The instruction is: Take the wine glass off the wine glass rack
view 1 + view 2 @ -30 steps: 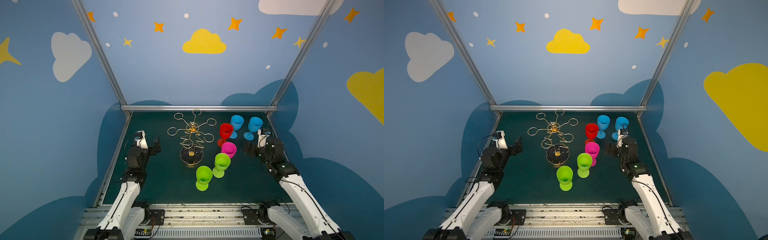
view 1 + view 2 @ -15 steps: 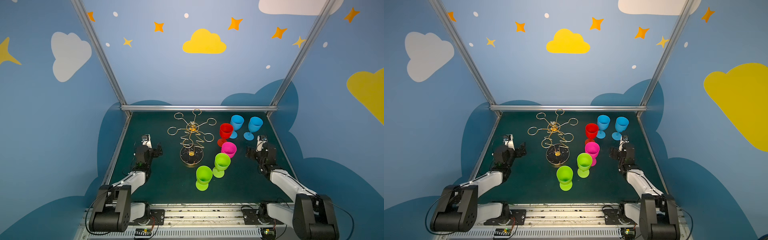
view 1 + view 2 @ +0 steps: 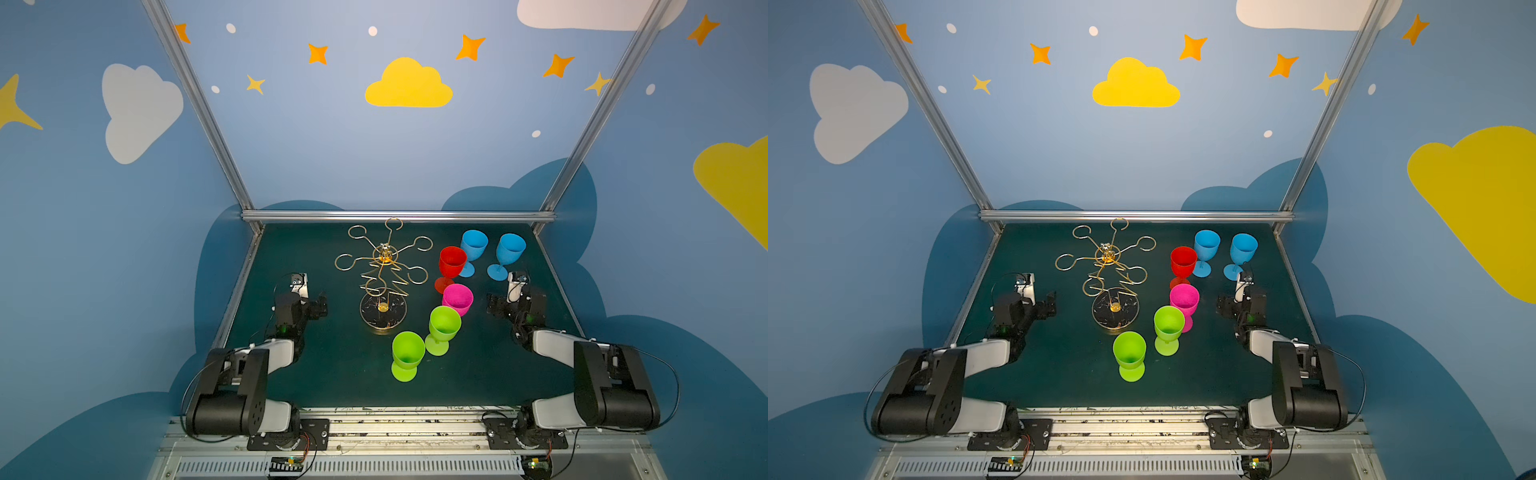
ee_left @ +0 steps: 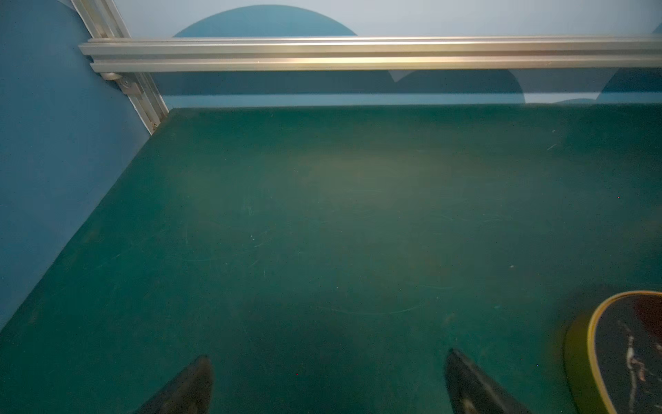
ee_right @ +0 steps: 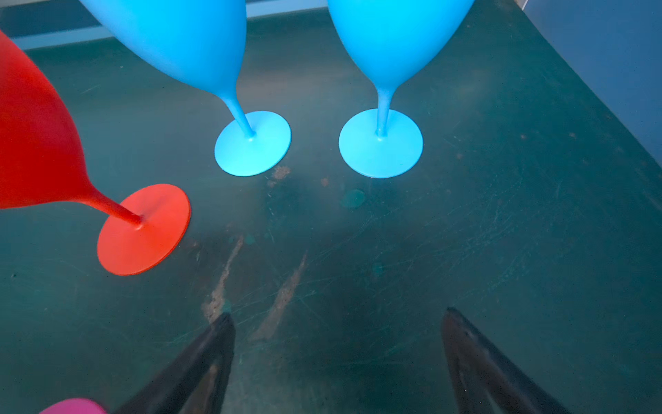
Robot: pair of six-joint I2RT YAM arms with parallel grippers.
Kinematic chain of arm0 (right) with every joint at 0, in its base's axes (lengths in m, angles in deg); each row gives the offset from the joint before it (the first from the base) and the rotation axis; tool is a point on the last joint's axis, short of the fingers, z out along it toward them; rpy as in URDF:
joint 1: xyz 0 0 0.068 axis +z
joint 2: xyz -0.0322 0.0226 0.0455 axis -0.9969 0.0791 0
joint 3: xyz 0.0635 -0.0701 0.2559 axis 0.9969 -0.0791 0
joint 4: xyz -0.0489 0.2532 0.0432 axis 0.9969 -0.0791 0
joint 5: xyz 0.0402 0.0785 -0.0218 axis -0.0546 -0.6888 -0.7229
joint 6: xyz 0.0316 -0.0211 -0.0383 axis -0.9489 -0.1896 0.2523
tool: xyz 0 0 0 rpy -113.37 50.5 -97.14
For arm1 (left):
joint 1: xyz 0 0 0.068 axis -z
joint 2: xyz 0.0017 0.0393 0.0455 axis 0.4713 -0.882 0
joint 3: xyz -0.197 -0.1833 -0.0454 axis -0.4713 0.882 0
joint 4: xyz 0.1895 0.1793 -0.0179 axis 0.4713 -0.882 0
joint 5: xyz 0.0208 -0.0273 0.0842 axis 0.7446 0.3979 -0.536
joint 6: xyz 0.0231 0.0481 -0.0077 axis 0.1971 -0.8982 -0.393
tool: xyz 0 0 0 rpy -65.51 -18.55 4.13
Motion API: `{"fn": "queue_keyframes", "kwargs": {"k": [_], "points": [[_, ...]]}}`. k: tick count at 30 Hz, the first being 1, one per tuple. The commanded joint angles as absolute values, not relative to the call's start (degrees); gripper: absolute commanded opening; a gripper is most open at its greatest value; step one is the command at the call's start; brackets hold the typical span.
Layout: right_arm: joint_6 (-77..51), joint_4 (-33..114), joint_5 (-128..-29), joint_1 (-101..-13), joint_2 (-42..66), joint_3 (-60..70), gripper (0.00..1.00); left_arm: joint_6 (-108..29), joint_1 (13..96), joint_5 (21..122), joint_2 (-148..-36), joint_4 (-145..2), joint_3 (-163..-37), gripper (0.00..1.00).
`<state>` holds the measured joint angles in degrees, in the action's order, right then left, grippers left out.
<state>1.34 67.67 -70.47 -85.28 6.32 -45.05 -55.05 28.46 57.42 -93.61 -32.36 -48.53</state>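
Now both arms have folded back low. Left gripper point(image 4: 328, 356) and right gripper point(image 5: 337, 312) gape wide, empty. Gold wire wine glass rack point(image 3: 382, 282) hangs bare; six coloured plastic wine glasses point(image 3: 408, 349) stand beside it. Task looks unfinished.

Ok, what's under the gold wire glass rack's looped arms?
Nothing hangs: all six loops of the gold wire glass rack are empty. Below show its zigzag wire and dark round base, partly covered by that wire.
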Motion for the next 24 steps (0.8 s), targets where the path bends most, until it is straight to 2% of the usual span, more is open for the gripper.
{"fn": "queue_keyframes", "kwargs": {"k": [1, 4, 24], "points": [[0.96, 67.16, -71.36, -85.45, 6.75, -43.04, 0.89, -55.43, 28.05, 57.66, -97.97, -26.19, -49.31, 0.99], [0.41, 65.51, -69.82, -84.85, 7.24, -41.89, 0.89, -55.89, 27.40, 58.92, -96.99, -32.00, -51.39, 0.99], [0.68, 64.50, -67.62, -83.64, 7.51, -41.13, 0.89, -55.66, 27.10, 59.45, -97.26, -31.37, -51.41, 0.99]]}}
